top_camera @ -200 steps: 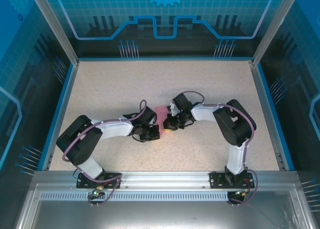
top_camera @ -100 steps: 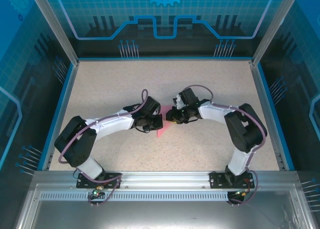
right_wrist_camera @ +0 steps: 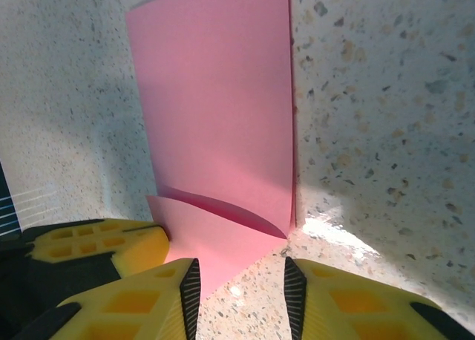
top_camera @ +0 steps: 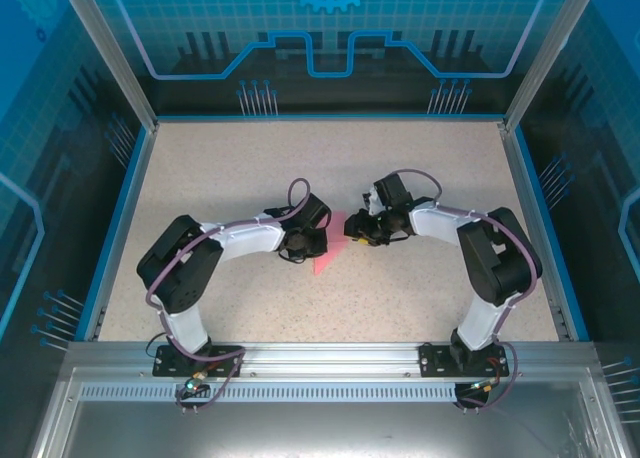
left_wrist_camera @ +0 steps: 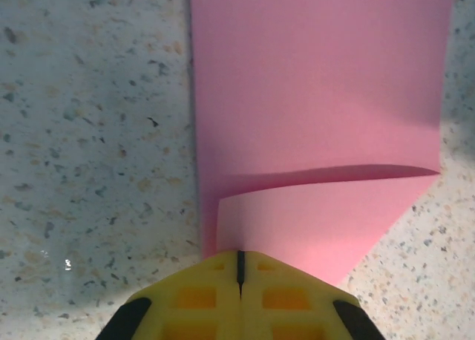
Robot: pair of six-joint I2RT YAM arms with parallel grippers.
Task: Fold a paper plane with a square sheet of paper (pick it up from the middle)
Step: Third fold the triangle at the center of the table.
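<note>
2 jaw sets, opposite states. Left gripper [left_wrist_camera: 239,260]: fingers pressed together, apparently pinching the near flap of the square sheet of paper [left_wrist_camera: 312,87] at the sheet's 6 o'clock edge. Right gripper [right_wrist_camera: 241,289]: jaws spread, the flap's edge visible between them. The sheet's folded corner lies just ahead at 11 o'clock; contact unclear. Sheet partly folded, 1 flap curling up, on the speckled table [left_wrist_camera: 82,132]. Risks: a 1-sided hold may let the flap spring open; dragging could skew the crease or tear the paper.
</note>
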